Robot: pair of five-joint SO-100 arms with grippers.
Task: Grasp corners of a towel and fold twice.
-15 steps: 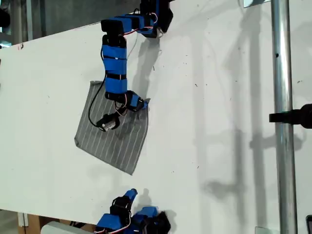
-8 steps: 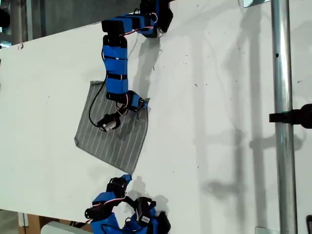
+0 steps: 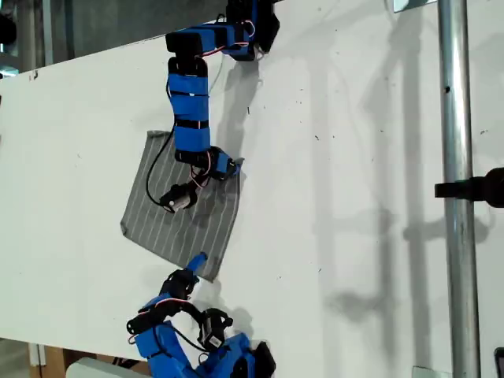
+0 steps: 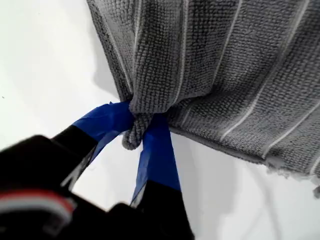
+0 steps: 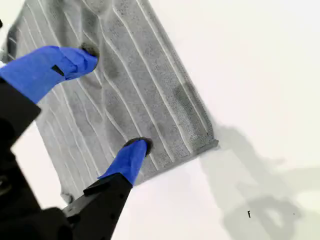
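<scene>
My first gripper (image 4: 137, 131) is pinching a bunched corner (image 4: 134, 134) of the towel (image 3: 185, 209); only its wrist view shows that. My second gripper (image 5: 112, 100) hovers spread wide over the opposite corner (image 5: 207, 142), mid-table (image 3: 354, 157).

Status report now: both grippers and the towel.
My first gripper shut on a bunched corner of the towel. My second gripper open, fingertips over another corner, nothing gripped. White table, nothing in the way.

A soft grey cloth towel (image 3: 183, 206) carries thin pale parallel stripes; it lies on a plain white tabletop (image 3: 354, 157), beside blue-and-black arm segments (image 3: 189, 102)
</scene>
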